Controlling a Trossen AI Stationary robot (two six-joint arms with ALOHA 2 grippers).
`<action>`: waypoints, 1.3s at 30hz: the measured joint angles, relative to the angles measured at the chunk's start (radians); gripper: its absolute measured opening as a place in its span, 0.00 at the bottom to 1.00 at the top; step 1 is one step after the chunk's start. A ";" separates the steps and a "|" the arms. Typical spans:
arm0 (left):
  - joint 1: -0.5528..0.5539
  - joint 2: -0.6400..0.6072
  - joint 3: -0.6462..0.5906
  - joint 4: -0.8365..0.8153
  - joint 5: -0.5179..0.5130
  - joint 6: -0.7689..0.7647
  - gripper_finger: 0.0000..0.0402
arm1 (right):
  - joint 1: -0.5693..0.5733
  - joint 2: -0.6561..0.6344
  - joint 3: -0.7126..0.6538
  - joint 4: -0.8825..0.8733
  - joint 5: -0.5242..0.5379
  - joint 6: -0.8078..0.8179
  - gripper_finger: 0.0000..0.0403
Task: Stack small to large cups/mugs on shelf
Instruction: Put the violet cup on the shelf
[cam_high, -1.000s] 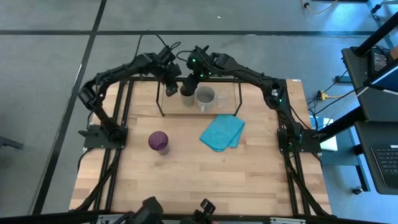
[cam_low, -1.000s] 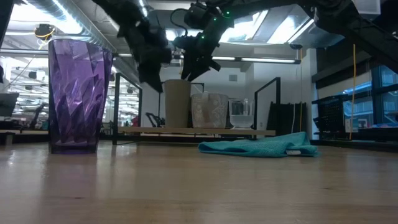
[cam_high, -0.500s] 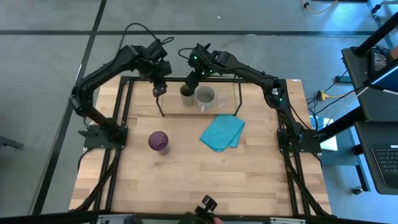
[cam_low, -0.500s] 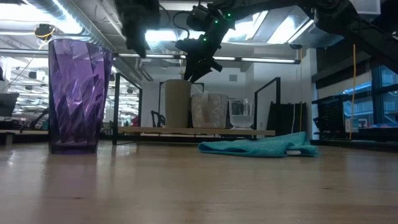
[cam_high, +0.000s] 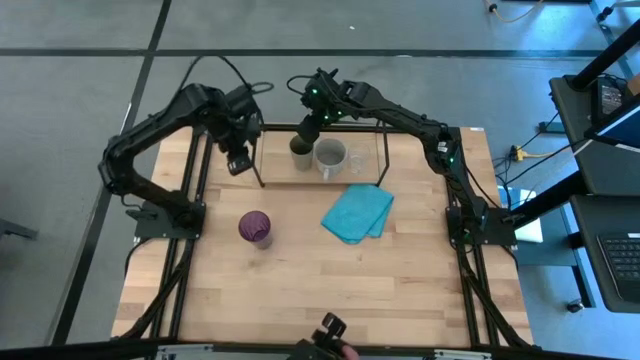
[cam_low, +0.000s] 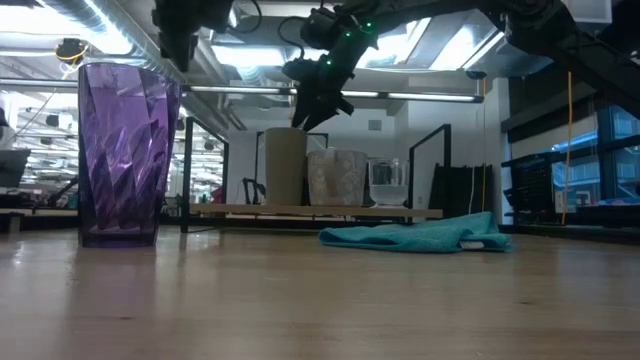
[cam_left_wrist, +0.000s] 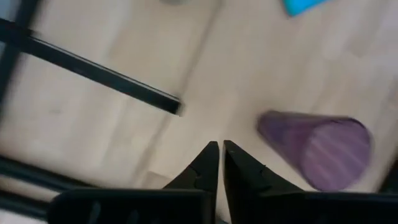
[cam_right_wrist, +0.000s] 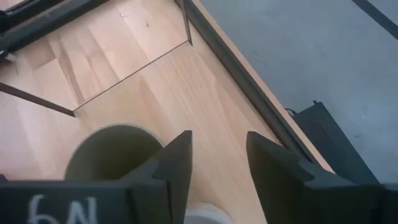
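Fingers of the left gripper (cam_left_wrist: 217, 163) are pressed together above the table (cam_high: 300, 290), near the purple tumbler (cam_high: 254, 228). The right gripper (cam_right_wrist: 217, 162) hangs spread over the green cup (cam_high: 300, 152) on the shelf (cam_high: 262, 184).

Even bright overhead light, soft short shadows on table (cam_high: 300, 290), ceiling strip lights (cam_low: 250, 55) glaring in low view, left wrist view motion-blurred, purple tumbler (cam_left_wrist: 317, 149) smeared.

The wooden table (cam_high: 300, 280) carries the shelf (cam_high: 262, 168), a purple tumbler (cam_high: 254, 228) and a turquoise cloth (cam_high: 357, 213). On the shelf stand an olive cup (cam_high: 300, 153), a grey mug (cam_high: 331, 157) and a clear glass (cam_low: 387, 183).
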 joint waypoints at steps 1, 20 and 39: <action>-0.011 -0.004 -0.013 -0.003 0.019 -0.010 0.05 | 0.000 0.000 0.000 0.001 0.000 -0.001 0.39; -0.292 -0.166 -0.194 0.059 0.059 -0.355 0.17 | -0.007 -0.007 -0.001 -0.009 0.018 -0.076 0.50; -0.569 -0.167 -0.401 0.316 -0.004 -0.444 0.17 | -0.006 -0.007 -0.001 -0.043 0.018 -0.102 0.50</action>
